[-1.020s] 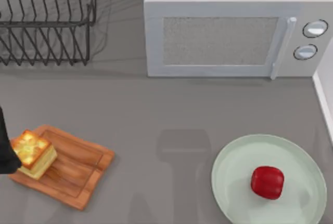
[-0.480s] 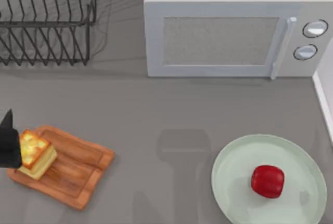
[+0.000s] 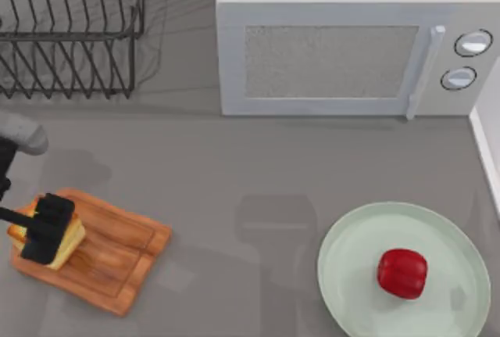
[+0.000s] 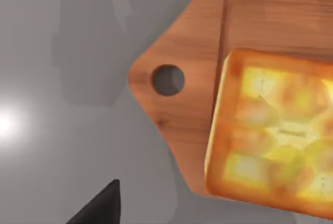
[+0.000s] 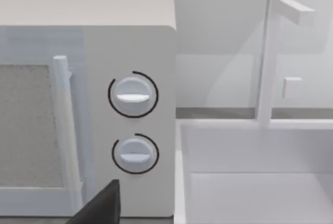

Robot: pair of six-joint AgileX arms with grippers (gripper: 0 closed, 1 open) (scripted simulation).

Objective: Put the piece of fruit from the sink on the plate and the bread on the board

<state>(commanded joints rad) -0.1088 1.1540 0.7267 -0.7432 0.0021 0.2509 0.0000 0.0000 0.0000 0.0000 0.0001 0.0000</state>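
We see the bread (image 3: 69,237) lying on the board (image 3: 117,263) at the near left, our left gripper (image 3: 45,227) right above it, jaws spread wide and empty. The fruit (image 3: 402,273) sits on the plate (image 3: 351,255), near right.

The left gripper (image 3: 45,229) covers most of the bread (image 3: 69,237). The plate (image 3: 344,251) is cut by the top view's near edge.

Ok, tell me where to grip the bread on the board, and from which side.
Grip the bread across two opposite pale sides, coming straight down from above. It is a thick square chunk lying flat on the board, so its sides are flat and parallel. The left gripper is above it.
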